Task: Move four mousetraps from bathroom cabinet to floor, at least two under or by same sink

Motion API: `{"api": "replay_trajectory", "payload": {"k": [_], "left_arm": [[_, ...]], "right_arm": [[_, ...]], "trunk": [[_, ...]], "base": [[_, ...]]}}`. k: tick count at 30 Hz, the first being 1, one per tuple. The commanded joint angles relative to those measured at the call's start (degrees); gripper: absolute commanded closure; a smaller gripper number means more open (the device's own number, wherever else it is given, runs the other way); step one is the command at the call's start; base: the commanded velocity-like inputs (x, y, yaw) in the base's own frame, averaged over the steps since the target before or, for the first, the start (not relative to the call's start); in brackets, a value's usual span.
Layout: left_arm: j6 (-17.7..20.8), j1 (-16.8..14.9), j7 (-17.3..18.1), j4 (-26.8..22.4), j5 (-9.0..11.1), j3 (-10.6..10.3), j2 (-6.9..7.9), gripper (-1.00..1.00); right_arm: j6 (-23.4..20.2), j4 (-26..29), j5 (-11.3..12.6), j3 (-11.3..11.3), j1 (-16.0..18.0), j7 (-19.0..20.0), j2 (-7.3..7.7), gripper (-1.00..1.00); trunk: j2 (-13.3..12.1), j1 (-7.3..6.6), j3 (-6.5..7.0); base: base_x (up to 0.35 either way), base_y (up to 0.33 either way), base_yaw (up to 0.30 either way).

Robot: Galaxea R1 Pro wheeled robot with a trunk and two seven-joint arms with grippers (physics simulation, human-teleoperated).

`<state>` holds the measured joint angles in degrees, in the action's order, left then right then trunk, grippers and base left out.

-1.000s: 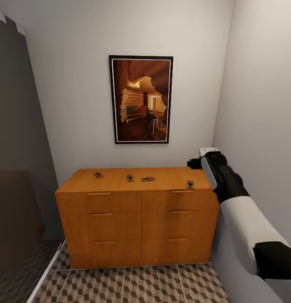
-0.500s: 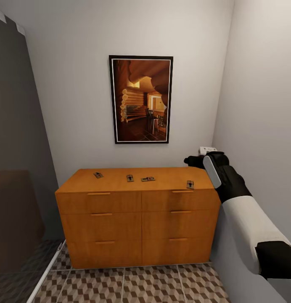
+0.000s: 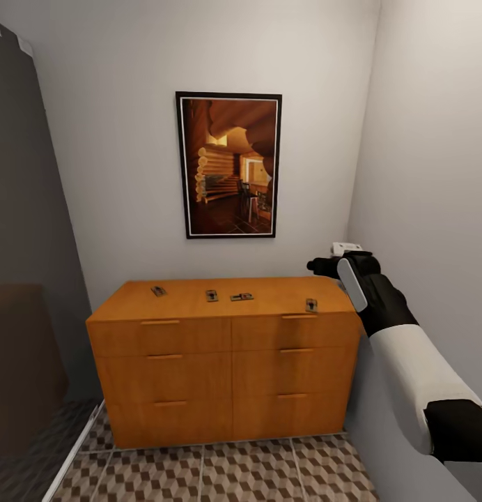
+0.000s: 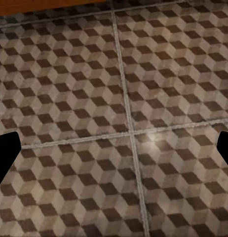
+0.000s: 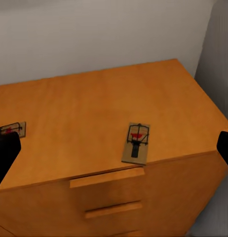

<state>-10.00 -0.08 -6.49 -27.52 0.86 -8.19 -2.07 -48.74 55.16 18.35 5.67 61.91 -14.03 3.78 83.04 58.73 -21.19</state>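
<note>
Head view: the cabinet [image 3: 227, 355] is standing against the far wall under a framed picture [image 3: 229, 165], right end close to the right wall. Four mousetraps are lying on its flat top: the far-left mousetrap [image 3: 157, 291], the second mousetrap [image 3: 212, 295], the third mousetrap [image 3: 242, 296] just right of it, and the right mousetrap [image 3: 311, 305] sitting apart near the front edge by the right end. The right arm [image 3: 401, 348] is reaching forward along the right wall, with the right gripper [image 3: 323, 265] held up in front of the cabinet's right end, still short of the right mousetrap; I cannot tell its jaws' state here. The bathroom floor [image 3: 220, 474] is showing in front of the cabinet.

Left wrist view: the left gripper [image 4: 114, 153] is pointing down at the bathroom floor, jaws spread wide, dark tips at opposite edges, holding nothing.

Right wrist view: the right gripper is looking down on the cabinet top, jaws spread wide and empty, the right mousetrap lying between the tips near the front edge, above a drawer handle [image 5: 107, 178]. Another mousetrap is peeking out at the left tip.
</note>
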Motion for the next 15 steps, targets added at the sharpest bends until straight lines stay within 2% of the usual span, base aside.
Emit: {"api": "replay_trajectory", "payload": {"k": [1,15], "left_arm": [[-0.11,-0.01,-0.54,-0.04,0.09,-0.43,0.05,-1.0],[-0.21,-0.01,-0.5,-0.08,0.04,-0.43,0.07,-1.0]], "right_arm": [[-0.13,0.04,0.59,0.22,0.05,-0.64,0.06,-1.0],[-0.09,0.04,0.55,0.22,-0.03,-2.02,0.09,-1.0]], "trunk": [[0.04,0.0,-0.04],[0.04,0.0,0.36]], "base": [[0.0,0.143,-0.208],[0.0,0.252,-0.243]]}}
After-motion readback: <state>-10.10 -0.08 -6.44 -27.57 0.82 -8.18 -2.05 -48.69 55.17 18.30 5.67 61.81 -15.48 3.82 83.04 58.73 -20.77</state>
